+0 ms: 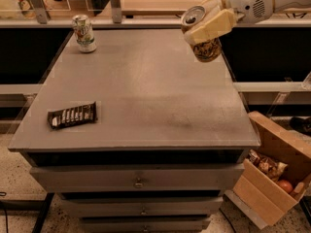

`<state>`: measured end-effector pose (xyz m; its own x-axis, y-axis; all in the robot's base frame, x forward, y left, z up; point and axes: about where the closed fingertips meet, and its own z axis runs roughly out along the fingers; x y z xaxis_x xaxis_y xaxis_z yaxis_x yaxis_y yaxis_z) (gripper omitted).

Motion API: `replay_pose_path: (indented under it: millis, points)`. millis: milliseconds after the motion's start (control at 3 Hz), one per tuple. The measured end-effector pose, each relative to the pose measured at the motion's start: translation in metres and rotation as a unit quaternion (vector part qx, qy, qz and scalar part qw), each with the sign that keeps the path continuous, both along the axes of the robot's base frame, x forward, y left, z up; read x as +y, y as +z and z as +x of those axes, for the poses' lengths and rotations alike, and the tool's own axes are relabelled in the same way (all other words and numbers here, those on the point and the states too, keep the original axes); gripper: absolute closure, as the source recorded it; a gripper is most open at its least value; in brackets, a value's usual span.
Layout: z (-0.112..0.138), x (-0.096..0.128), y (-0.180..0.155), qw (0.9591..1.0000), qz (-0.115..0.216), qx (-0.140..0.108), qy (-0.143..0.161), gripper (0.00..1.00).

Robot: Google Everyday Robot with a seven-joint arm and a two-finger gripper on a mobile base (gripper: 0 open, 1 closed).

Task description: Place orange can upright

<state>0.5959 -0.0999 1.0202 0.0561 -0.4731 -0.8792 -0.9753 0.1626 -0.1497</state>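
I am reaching my arm (252,1) in from the upper right of the view, its white wrist housing lying almost level; I am holding my gripper (204,30) in the air above the far right corner of the tabletop (146,96); my cream fingers (216,22) are pointing left and slightly downward; they are clamping across the orange can (208,50), which is tilting with its silver top facing up and leftward, clear of the surface.

A lab or office test space: a grey drawer cabinet (138,178) on a speckled floor (14,181), a cardboard box (257,192) of snacks by its near right corner, the gripper (198,24) clasping the orange can (208,50) above the far right corner.
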Motion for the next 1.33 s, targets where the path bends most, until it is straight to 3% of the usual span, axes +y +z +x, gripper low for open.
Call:
replay_pose_path:
  millis: [333, 667, 1000, 1333]
  points:
    - [0.000, -0.007, -0.017, 0.9991, 0.035, 0.022, -0.010, 1.00]
    - [-0.006, -0.013, -0.036, 0.9933, 0.107, 0.035, -0.026, 1.00]
    - [-0.013, -0.019, -0.053, 0.9807, 0.187, 0.029, -0.050, 1.00]
    - [-0.014, -0.025, -0.068, 0.9677, 0.242, 0.038, -0.060, 1.00]
